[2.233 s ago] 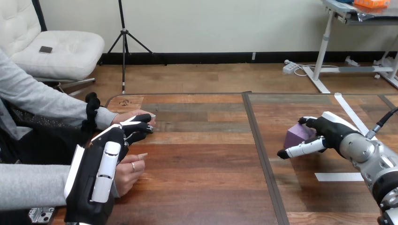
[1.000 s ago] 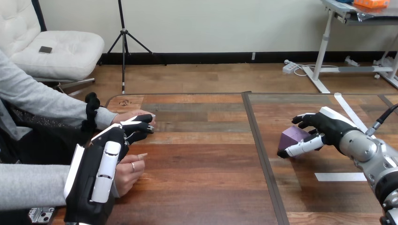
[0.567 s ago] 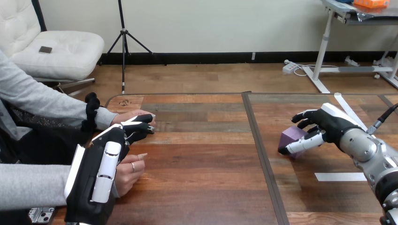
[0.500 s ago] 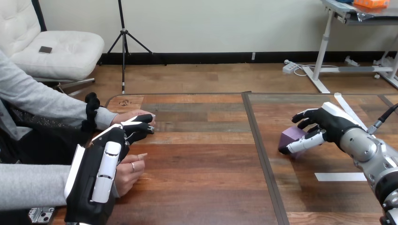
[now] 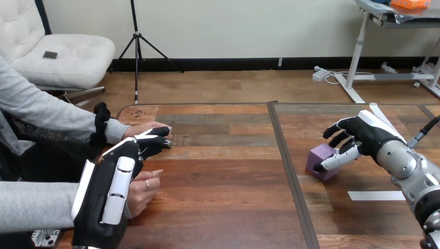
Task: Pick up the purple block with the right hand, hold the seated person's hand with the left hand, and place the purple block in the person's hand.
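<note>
Just beside the purple block (image 5: 320, 157) hovers the right hand (image 5: 369, 136) (fingers spread); it grips nothing.

The wooden table (image 5: 223, 181) has a dark seam (image 5: 290, 171) down it. Just right of the seam rests the block (image 5: 322, 162), with a tape strip (image 5: 374, 195) farther right. The person's nearer hand (image 5: 141, 191) lies well left.

No legible text, label, number or sign anywhere in view
</note>
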Controlling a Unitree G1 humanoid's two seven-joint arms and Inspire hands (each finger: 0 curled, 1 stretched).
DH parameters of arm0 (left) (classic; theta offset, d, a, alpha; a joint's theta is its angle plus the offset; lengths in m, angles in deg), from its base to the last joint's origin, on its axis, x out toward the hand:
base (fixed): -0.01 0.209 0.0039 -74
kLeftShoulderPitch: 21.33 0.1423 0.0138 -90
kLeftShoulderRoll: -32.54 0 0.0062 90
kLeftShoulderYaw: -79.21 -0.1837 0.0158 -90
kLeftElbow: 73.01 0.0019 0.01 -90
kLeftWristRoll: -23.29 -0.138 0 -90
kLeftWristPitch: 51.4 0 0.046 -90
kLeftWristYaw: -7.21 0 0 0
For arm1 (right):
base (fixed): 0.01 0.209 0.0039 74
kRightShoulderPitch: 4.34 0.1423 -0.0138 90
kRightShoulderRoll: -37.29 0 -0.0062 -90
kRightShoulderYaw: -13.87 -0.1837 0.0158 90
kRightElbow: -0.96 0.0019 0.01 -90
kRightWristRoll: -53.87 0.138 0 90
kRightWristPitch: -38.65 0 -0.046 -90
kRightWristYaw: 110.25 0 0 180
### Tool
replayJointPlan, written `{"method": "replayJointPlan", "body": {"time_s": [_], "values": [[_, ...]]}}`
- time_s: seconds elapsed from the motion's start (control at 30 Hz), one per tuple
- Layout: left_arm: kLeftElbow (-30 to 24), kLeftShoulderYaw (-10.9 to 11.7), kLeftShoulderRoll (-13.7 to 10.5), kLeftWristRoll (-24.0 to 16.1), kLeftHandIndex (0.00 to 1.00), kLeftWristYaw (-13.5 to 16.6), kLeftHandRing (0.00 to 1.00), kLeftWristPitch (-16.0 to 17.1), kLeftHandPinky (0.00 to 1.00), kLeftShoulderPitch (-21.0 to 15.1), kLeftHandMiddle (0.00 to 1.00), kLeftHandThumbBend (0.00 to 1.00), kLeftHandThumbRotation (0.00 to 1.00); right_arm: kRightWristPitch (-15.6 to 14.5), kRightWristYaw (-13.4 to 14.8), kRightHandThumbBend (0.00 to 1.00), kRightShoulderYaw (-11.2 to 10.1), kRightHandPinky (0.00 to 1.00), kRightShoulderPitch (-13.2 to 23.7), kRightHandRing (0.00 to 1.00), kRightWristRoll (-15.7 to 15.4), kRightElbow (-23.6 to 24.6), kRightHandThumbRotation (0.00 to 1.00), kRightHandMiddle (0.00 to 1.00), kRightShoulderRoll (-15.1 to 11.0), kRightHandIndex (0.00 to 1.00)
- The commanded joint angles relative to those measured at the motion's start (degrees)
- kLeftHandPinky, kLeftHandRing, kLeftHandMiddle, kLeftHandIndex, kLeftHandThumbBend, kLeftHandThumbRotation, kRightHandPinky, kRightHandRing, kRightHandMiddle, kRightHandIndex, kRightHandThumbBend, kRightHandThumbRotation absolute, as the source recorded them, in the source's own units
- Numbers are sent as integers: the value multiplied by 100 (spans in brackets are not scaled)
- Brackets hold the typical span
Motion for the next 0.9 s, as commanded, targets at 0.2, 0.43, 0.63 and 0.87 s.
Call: {"method": "replayJointPlan", "body": {"time_s": [0.2,0.43,0.63,0.87], "values": [[-105,72,-18,11,58,61,83,64,80,-257,77,45,100,-22,244,100,17,55,107,62,-7,179,5,67,-2,70],[-98,69,-41,12,58,54,83,88,79,-263,77,47,100,-168,245,100,56,55,127,61,-42,165,5,66,42,69],[-161,63,-62,59,58,30,83,-9,79,-242,77,49,100,-183,339,100,101,54,98,61,-93,179,6,66,74,68],[-187,64,-61,108,58,10,84,-40,79,-236,78,49,100,-253,359,100,137,55,88,61,-132,164,7,67,115,68]]}}
